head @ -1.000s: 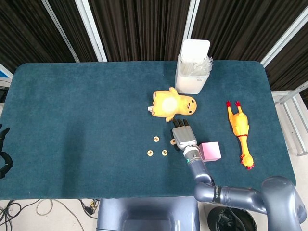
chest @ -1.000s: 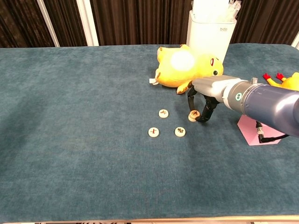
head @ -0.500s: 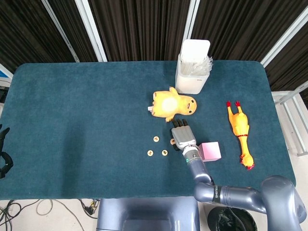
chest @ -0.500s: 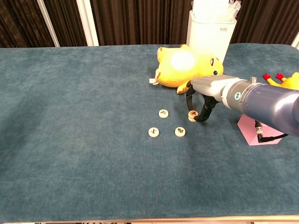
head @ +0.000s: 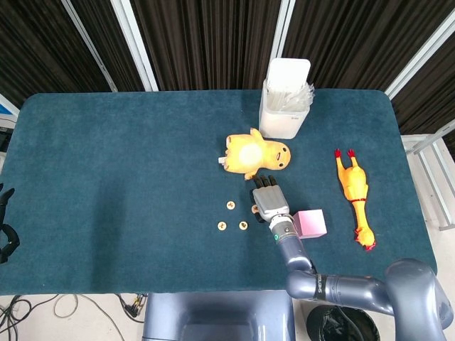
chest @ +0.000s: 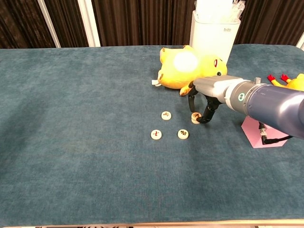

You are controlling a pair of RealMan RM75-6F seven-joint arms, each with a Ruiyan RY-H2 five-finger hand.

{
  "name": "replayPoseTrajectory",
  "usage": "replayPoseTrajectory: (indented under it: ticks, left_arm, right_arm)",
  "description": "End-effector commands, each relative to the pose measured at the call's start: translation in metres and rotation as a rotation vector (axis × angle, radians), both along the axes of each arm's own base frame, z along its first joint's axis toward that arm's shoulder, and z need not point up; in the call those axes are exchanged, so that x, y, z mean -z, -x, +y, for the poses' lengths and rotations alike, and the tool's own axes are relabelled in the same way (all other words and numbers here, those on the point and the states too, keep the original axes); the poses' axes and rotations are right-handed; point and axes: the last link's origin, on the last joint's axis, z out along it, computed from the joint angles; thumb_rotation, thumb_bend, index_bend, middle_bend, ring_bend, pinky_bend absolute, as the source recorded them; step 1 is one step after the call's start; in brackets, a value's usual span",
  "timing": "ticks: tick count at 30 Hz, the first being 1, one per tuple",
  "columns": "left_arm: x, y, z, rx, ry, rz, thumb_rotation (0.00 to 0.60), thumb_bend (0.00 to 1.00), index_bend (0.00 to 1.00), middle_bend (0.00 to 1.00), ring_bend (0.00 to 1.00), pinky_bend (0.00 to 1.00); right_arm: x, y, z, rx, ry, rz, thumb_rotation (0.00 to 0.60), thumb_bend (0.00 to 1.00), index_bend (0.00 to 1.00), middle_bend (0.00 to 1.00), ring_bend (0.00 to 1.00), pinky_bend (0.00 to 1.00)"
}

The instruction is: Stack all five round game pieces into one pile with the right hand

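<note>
Four spots of round game pieces lie near the middle of the dark blue counter (chest: 71, 142). One piece (chest: 166, 115) sits alone; below it lie a left piece (chest: 156, 134) and a right piece (chest: 184, 134), apart from each other. The fourth spot (chest: 195, 117) looks thicker than the rest (perhaps two pieces stacked, though the pictures do not settle it).

The right hand (chest: 205, 97) hangs directly over that fourth spot, palm down, its dark fingers (chest: 207, 113) curled down on either side of it, the tips at or just beside the piece; whether they actually grasp it cannot be told. In the head view the hand (head: 269, 201) covers most of that spot.

Just behind the hand lies a yellow plush toy (chest: 187, 69), and behind that stands a white container (chest: 213, 33). A pink block (chest: 259, 132) rests on the counter to the right of the forearm, and a rubber chicken (head: 353, 193) lies farther right. The left hand (head: 6, 229) shows only as dark fingers at the far left edge, above the counter, their state unclear.
</note>
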Motion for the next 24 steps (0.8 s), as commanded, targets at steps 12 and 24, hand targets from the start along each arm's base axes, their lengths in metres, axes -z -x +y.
replayPoseTrajectory:
  ticks: [12,24]
  left_arm:
    - [0.000,0.000,0.000,0.003,0.006,-0.006,0.600,0.82,0.11,0.00,0.00,0.02]
    - [0.000,0.000,0.000,0.003,0.003,-0.008,0.600,0.82,0.11,0.00,0.00,0.02]
  right_arm:
    - [-0.005,-0.028,0.016,-0.096,-0.013,-0.023,0.600,0.40,0.42,0.00,0.00,0.00]
    - [0.010,-0.040,0.004,-0.056,-0.019,-0.009,0.600,0.40,0.40,0.00,0.00,0.00]
